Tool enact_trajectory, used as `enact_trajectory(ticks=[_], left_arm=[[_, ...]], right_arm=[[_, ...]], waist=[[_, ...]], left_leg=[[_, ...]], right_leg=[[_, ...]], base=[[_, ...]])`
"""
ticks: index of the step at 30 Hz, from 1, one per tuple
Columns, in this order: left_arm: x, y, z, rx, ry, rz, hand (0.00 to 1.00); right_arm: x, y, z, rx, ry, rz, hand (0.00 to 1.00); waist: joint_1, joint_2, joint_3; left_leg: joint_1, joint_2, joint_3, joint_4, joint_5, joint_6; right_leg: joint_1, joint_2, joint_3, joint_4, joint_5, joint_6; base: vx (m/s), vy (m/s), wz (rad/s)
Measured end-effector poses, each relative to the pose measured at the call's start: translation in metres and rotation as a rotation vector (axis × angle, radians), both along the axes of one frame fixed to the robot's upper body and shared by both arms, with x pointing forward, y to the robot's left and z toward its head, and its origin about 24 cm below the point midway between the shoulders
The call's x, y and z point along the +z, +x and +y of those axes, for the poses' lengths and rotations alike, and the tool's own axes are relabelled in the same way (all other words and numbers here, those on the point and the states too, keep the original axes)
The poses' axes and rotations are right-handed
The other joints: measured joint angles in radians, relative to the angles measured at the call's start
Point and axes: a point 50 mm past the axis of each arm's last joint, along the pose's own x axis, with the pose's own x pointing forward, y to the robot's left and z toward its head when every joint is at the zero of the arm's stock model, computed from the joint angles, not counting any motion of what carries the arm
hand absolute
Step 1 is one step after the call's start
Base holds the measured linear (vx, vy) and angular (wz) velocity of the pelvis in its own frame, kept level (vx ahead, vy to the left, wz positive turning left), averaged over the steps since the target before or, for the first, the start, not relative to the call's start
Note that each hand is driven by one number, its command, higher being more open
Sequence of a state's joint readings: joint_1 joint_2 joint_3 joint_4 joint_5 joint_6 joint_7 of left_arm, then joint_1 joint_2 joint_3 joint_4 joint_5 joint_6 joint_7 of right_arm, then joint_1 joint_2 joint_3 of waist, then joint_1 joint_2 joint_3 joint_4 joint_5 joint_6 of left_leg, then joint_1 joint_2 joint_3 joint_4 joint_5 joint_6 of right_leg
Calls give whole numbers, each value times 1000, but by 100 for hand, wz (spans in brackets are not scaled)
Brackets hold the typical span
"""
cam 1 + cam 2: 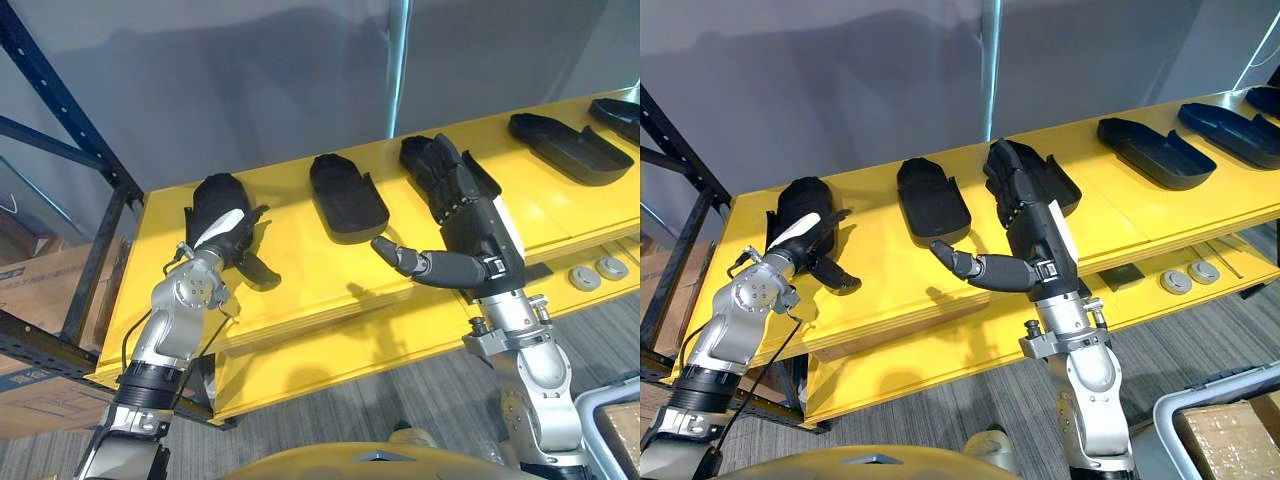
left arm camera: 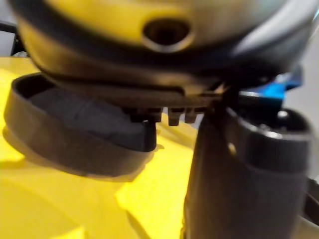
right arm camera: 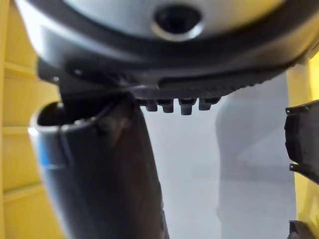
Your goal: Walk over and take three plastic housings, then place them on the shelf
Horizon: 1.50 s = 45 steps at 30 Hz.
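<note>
Spreading the right hand (image 1: 470, 215), fingers straight, over the third plastic housing (image 1: 1065, 192) from the left end of the yellow shelf (image 1: 300, 290); laying the left hand (image 1: 225, 235), grasp impossible to tell, on the left-end housing (image 2: 75, 134). Probably handling light, rigid, slick.

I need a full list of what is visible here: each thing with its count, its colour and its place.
plastic housings: six, black, in a row on the shelf.
shelf: one, yellow, across the middle.
round discs: two, grey, on the shelf's lower ledge, right.
flat block: one, dark, beside the discs.
rack: one, dark blue, left.
cardboard boxes: three, brown, two by the rack, one in a grey bin lower right.
left hand: one, dark, on the leftmost housing.
right hand: one, dark, fingers straight over the third housing from the left.
</note>
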State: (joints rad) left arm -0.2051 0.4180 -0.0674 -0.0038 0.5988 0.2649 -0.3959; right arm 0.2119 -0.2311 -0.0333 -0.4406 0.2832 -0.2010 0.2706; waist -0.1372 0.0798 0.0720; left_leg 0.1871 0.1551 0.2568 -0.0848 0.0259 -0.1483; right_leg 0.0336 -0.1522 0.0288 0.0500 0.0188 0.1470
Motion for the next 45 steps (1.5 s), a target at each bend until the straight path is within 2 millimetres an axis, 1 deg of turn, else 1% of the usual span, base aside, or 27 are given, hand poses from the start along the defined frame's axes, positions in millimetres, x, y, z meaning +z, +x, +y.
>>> enact_trajectory(ticks=[2,8,10,13,18,20,23,25,30,35,40,45], left_arm=[[3,0,0,-11,2,-1,100],[27,-4,-6,-68,0,-71,100],[31,-5,-6,-73,-1,-82,100],[31,-8,-2,-59,-5,-82,100],[31,-8,-2,-66,-14,-74,100],[33,-9,-1,-67,-40,-83,100],[37,-16,1,-50,-35,-123,100],[38,-16,3,-34,-23,-135,100],[35,-16,6,-10,11,-124,100],[22,-14,13,30,24,-53,100],[18,-15,12,31,10,-11,100],[8,-14,12,31,-3,45,100]], right_arm=[[0,0,0,-3,4,1,100],[3,-1,1,-8,10,-3,100],[5,-1,2,-6,12,-10,100],[6,-1,3,-7,17,-18,100],[7,-1,2,-26,26,-21,100],[7,-1,2,-31,30,-21,100],[7,-2,2,-38,45,-21,100],[7,-1,2,-46,54,-21,100],[7,-2,1,-54,53,-23,100],[7,-2,1,-48,50,-23,100],[7,-2,1,-35,44,-24,100],[7,-2,2,-30,43,-24,100]], waist=[[2,0,0],[23,0,0],[26,0,0],[27,0,0],[32,0,0],[33,0,0],[32,0,0],[35,-1,1],[37,-6,4],[33,-10,6],[29,-13,8],[26,-13,8]], left_leg=[[0,0,-4,0,0,0],[-1,0,-16,0,1,1],[-1,1,-21,0,1,1],[-1,1,-23,0,1,2],[-3,1,-32,0,3,3],[-4,1,-33,0,3,3],[-4,1,-33,0,3,3],[-4,1,-36,0,3,3],[-6,2,-40,0,4,3],[-6,2,-40,0,4,2],[-5,3,-39,0,4,2],[-4,3,-37,0,4,2]], right_leg=[[2,-1,-4,0,0,0],[10,-3,-20,0,-2,-2],[14,-3,-26,0,-4,-4],[16,-4,-28,0,-4,-4],[19,-5,-38,0,-5,-5],[19,-5,-39,0,-5,-6],[19,-5,-40,0,-6,-7],[19,-5,-42,0,-7,-7],[20,-5,-47,0,-7,-8],[20,-5,-47,0,-7,-8],[20,-4,-46,0,-7,-8],[20,-4,-46,0,-7,-8]], base=[[2,-3,5],[0,-1,6],[-1,-9,9],[0,-3,1],[0,-5,4],[2,-3,2],[0,0,0],[0,0,0],[0,-1,1],[0,0,0],[0,0,0],[0,0,0]])
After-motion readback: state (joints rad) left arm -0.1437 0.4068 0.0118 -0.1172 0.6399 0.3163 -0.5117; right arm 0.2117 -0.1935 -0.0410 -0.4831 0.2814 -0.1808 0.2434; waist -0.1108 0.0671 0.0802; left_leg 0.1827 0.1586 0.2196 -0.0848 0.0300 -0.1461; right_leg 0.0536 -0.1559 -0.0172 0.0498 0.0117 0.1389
